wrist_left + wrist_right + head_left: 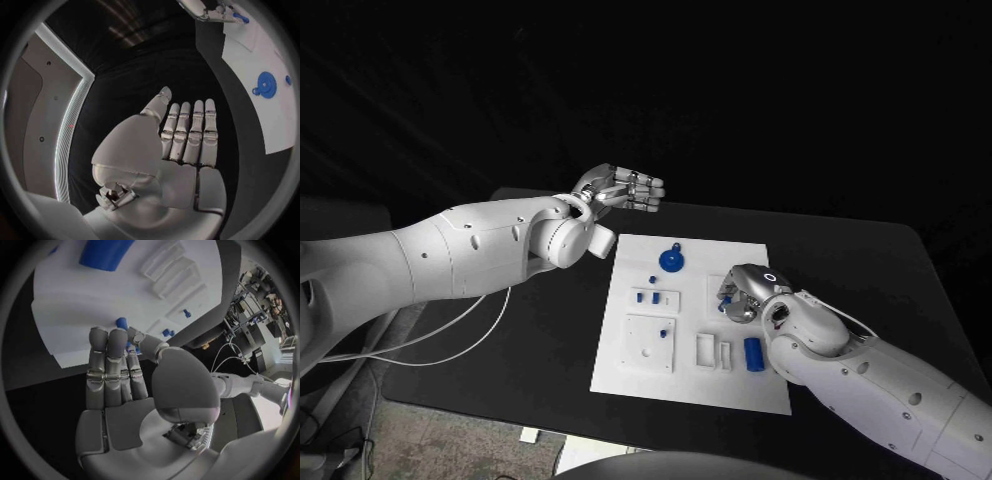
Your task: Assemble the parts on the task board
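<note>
The white task board [733,390] lies in the middle of the black table. A blue gear [672,262] sits near its far edge and a blue cylinder [753,352] lies toward its right side. Two small blue pegs [648,296] stand in a white block left of centre. My right hand [750,295] hovers low over the board's right part and pinches a small blue part [122,322] between thumb and fingertips. My left hand [620,190] is raised beyond the board's far left corner, fingers straight and side by side, holding nothing. The left wrist view shows the gear [267,84].
White slotted blocks [705,350] and a square white plate [651,343] sit on the board's near half. White cables [459,330] run over the table's left edge. Bare black tabletop [848,260] lies right of the board.
</note>
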`<state>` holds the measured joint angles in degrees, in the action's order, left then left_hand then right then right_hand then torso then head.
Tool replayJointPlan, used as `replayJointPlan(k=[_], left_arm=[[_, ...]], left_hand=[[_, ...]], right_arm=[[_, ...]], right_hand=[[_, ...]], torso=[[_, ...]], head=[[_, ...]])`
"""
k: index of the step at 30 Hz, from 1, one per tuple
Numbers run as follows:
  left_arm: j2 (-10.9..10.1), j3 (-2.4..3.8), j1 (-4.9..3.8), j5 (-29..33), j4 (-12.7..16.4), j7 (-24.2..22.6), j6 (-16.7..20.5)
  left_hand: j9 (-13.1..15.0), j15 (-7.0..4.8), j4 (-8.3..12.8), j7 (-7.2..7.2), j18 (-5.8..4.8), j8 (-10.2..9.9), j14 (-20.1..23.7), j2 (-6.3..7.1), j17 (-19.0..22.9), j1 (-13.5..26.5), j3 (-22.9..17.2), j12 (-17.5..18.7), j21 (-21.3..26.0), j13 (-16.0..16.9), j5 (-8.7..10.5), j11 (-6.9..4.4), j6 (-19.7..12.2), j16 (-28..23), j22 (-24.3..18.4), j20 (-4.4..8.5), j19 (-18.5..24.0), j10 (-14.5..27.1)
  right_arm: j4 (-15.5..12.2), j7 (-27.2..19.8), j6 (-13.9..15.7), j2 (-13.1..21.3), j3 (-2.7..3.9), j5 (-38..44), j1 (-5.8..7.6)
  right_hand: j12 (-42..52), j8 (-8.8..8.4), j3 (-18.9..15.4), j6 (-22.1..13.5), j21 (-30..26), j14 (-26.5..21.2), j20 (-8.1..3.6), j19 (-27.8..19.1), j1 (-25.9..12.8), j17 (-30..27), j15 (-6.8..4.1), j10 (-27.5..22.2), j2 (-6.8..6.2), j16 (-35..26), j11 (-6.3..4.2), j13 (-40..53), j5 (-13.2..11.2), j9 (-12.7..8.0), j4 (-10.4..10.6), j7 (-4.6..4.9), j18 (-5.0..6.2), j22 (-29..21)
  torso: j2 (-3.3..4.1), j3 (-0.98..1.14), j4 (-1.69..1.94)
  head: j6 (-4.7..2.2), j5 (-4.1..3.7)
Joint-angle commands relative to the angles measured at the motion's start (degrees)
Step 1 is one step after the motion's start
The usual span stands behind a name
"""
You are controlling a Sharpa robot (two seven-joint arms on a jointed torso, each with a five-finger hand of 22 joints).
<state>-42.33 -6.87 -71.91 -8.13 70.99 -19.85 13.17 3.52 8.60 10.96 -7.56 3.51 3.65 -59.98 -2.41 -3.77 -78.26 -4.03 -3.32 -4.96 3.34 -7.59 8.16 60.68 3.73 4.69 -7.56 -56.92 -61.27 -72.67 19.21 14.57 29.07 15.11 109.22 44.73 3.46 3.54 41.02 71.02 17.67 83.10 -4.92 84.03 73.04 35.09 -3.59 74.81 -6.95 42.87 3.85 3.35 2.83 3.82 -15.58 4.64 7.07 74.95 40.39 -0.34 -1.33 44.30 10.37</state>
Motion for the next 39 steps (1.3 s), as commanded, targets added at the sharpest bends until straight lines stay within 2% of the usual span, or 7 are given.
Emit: replayJointPlan(k=[1, 6, 16, 21, 25, 34, 39], left_arm=[[0.13, 0.03, -0.06, 0.01, -0.02, -0.40, -0.11], [0.24, 0.03, -0.06, 0.01, -0.20, -0.43, -0.15], [0.29, 0.03, -0.07, 0.01, -0.47, -0.48, -0.01], [0.28, 0.03, -0.07, 0.01, -0.42, -0.49, 0.08], [0.35, 0.03, -0.07, 0.01, -0.40, -0.49, 0.08], [0.68, -0.04, -0.06, 0.01, -0.49, -0.45, 0.13], [0.87, -0.10, -0.06, 0.01, -0.46, -0.47, 0.14]], left_hand=[[0.00, 0.04, -0.14, -0.23, 1.03, 0.00, 0.47, 0.14, 0.07, -0.05, 0.22, -0.15, -0.24, -0.05, 0.04, 0.14, -0.17, -0.26, -0.06, -0.41, -0.13, 0.45], [0.00, 0.04, -0.27, -0.26, 1.06, 0.00, 0.38, 0.06, 0.07, -0.17, 0.24, -0.15, -0.24, -0.04, 0.00, 0.14, -0.16, -0.26, -0.07, -0.41, -0.16, 0.43], [0.00, 0.01, -0.28, -0.22, 1.07, 0.01, 0.34, 0.04, 0.07, -0.25, 0.22, -0.15, -0.26, -0.04, 0.02, 0.11, -0.10, -0.26, -0.07, -0.39, -0.19, 0.40], [0.00, 0.01, -0.28, -0.22, 1.07, 0.01, 0.34, 0.04, 0.07, -0.25, 0.22, -0.15, -0.26, -0.04, 0.02, 0.11, -0.10, -0.26, -0.07, -0.39, -0.19, 0.40], [0.00, 0.01, -0.28, -0.22, 1.07, 0.01, 0.34, 0.04, 0.07, -0.25, 0.22, -0.15, -0.26, -0.04, 0.02, 0.11, -0.10, -0.26, -0.07, -0.39, -0.19, 0.40], [0.00, 0.00, -0.29, -0.21, 1.07, 0.01, 0.33, 0.03, 0.07, -0.28, 0.21, -0.15, -0.26, -0.04, 0.02, 0.11, -0.09, -0.26, -0.07, -0.39, -0.19, 0.39], [0.00, -0.05, -0.31, -0.18, 1.06, 0.00, 0.30, 0.03, 0.07, -0.38, 0.17, -0.16, -0.26, -0.04, 0.04, 0.08, -0.06, -0.26, -0.08, -0.36, -0.19, 0.35]], right_arm=[[-0.45, 0.36, 3.42, 0.11, -0.02, 1.82, -0.06], [-2.06, 0.62, 4.21, 0.81, 0.07, 2.22, -0.04], [-8.06, 1.05, 3.65, 3.24, 1.13, 2.11, 0.59], [-10.91, -0.42, 3.56, 3.53, 1.22, 1.22, 0.69], [-12.63, -1.51, 3.84, 3.00, 0.08, 1.04, 0.70], [-14.39, -2.81, 3.50, 0.38, -4.80, 2.18, 0.39], [-14.32, -3.28, 2.95, -1.42, -6.43, 2.48, -0.04]], right_hand=[[0.14, 0.11, -0.05, 0.63, 1.38, 0.14, -0.50, 1.81, 0.85, 0.12, -0.52, 4.56, 0.39, 0.29, -2.50, 0.22, -0.06, 0.08, 0.16, 0.03, 0.31, 1.31], [0.15, 0.12, -0.75, 0.98, 2.71, 0.21, -0.62, 1.84, 1.22, 0.05, -0.58, 4.84, 0.51, 0.35, -2.57, 0.22, -0.06, 0.07, 0.22, -0.04, -0.07, 1.79], [0.15, 0.12, -1.37, 1.17, 4.05, 0.22, -0.69, 1.83, 1.41, -0.08, -0.62, 4.94, 0.53, 0.48, -2.61, 0.22, -0.07, 0.06, 0.24, -0.08, -0.28, 2.01], [0.14, 0.11, -1.47, 1.23, 4.33, 0.22, -0.71, 1.81, 1.30, -0.11, -0.65, 5.01, 0.54, 0.51, -2.65, 0.21, -0.06, 0.06, 0.30, -0.10, -0.28, 2.04], [0.14, 0.11, -1.15, 1.34, 4.66, 0.21, -0.76, 1.74, 1.22, -0.19, -0.68, 5.12, 0.37, 0.57, -2.68, 0.21, -0.06, 0.05, 0.22, -0.13, -0.26, 2.10], [0.13, 0.11, -0.73, 1.35, 4.93, 0.23, -0.76, 1.71, 1.13, -0.31, -0.70, 5.14, 0.33, 0.64, -2.67, 0.21, -0.06, 0.05, 0.14, -0.15, -0.19, 2.12], [0.12, 0.10, -0.52, 1.35, 4.89, 0.21, -0.76, 1.66, 1.02, -0.39, -0.70, 5.15, 0.32, 0.66, -2.67, 0.21, -0.06, 0.05, 0.14, -0.14, -0.15, 2.07]], torso=[[-0.02, -0.04, 0.00], [-0.03, -0.05, 0.01], [-0.06, -0.07, -0.08], [-0.05, -0.07, -0.04], [-0.04, -0.05, 0.01], [-0.01, -0.02, 0.03], [0.04, -0.04, 0.15]], head=[[0.12, -0.01], [0.21, 0.11], [0.30, 0.65], [0.28, 1.00], [0.36, 1.41], [0.56, 1.74], [0.59, 1.89]])
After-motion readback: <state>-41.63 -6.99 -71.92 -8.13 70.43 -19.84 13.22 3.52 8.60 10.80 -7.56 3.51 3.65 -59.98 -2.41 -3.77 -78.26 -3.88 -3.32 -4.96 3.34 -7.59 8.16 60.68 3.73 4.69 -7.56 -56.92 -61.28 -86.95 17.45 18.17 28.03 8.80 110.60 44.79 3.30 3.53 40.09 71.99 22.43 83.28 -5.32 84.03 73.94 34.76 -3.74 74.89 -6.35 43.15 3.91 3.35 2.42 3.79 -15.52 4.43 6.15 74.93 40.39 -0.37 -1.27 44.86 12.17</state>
